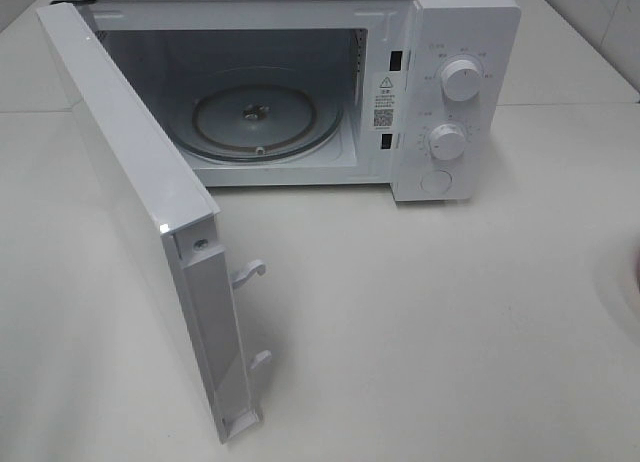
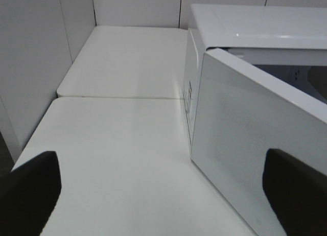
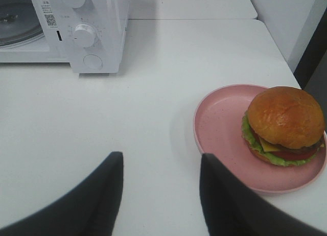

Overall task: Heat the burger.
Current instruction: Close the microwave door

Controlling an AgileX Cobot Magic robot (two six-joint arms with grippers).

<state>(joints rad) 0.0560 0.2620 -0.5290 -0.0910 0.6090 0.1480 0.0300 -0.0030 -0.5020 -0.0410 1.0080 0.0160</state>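
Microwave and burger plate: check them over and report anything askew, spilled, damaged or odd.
Nothing stands out. The microwave has its door swung wide open, with the glass turntable seated flat inside and bare. The burger sits intact on the pink plate, off to one side of it, with no spills on the table.

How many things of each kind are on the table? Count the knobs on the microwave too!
Microwave: 1
Round knobs: 2
Pink plate: 1
Burger: 1
Total: 5
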